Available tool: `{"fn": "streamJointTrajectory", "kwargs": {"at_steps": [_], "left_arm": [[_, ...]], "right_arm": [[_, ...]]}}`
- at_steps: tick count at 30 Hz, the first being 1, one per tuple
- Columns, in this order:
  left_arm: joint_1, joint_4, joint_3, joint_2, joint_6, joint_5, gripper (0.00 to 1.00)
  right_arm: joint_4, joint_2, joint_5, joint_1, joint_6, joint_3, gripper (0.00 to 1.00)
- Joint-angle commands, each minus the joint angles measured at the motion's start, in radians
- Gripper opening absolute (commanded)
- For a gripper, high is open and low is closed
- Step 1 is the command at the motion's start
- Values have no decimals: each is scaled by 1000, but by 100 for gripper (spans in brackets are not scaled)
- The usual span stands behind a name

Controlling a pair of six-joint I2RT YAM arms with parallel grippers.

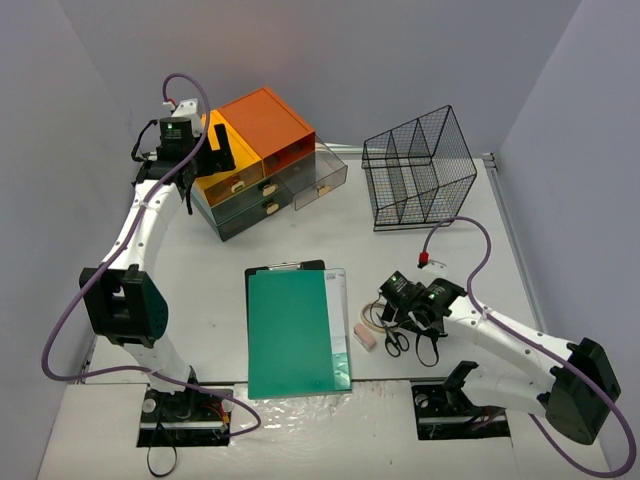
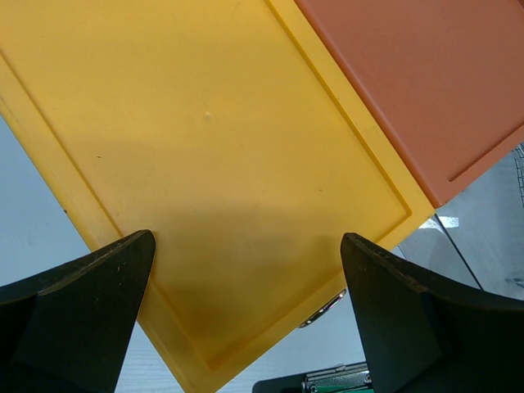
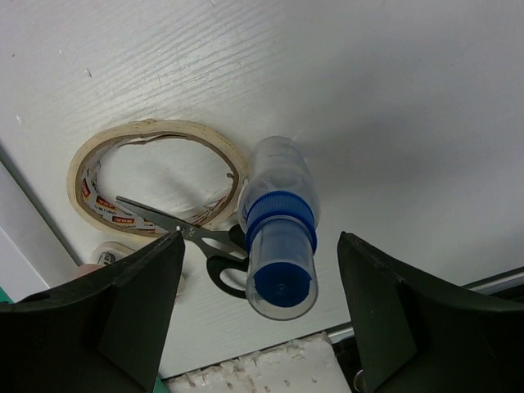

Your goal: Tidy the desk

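Observation:
The white desk point(image 1: 200, 290) holds a clipboard with a green sheet point(image 1: 295, 330) near its front middle. My right gripper point(image 1: 397, 302) is open and hangs over a small clear bottle with a blue cap point(image 3: 278, 233). In the right wrist view point(image 3: 260, 239) the bottle stands between the jaws, untouched. Beside the bottle lie a tape roll point(image 3: 155, 176) and black-handled scissors point(image 3: 192, 237). My left gripper point(image 1: 220, 150) is open and empty above the yellow top point(image 2: 221, 139) of the drawer unit. In the left wrist view point(image 2: 247, 241) its jaws are spread wide.
The drawer unit's orange top point(image 1: 265, 120) is at the back left, with one clear drawer pulled out. A black wire basket point(image 1: 420, 180) stands at the back right. A pink eraser point(image 1: 365, 337) lies right of the clipboard. A metal rail point(image 1: 505, 220) runs along the right edge.

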Motion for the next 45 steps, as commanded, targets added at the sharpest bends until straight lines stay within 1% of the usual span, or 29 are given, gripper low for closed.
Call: {"fn": "streamJointTrajectory", "kwargs": {"at_steps": [1, 4, 7, 10, 13, 16, 26, 32, 37, 41, 45], "left_arm": [[21, -76, 13, -17, -8, -21, 97], [21, -75, 14, -17, -8, -19, 97], [21, -78, 20, -16, -9, -14, 97], [21, -84, 27, -13, -11, -11, 97], [21, -83, 23, -16, -11, -10, 97], [21, -85, 22, -16, -8, -10, 97], [21, -87, 25, -12, -3, -13, 97], [21, -89, 26, -6, -4, -11, 97], [21, -91, 31, -3, 0, -13, 97], [22, -93, 34, 0, 5, -15, 97], [24, -96, 34, 0, 3, -13, 97]], "right_arm": [[-12, 28, 176, 53, 125, -13, 72], [-11, 26, 234, 79, 169, -16, 72], [-12, 9, 327, 102, 234, -10, 72], [-11, 7, 409, 102, 247, 0, 72], [-10, 43, 445, 102, 246, 20, 72], [-2, 109, 449, 111, 235, 32, 73], [9, 173, 426, 211, 290, 9, 72], [8, 186, 421, 220, 324, -20, 71], [7, 242, 417, 220, 348, -14, 69], [7, 283, 420, 220, 368, -9, 66], [6, 291, 425, 220, 383, -7, 64]]}}
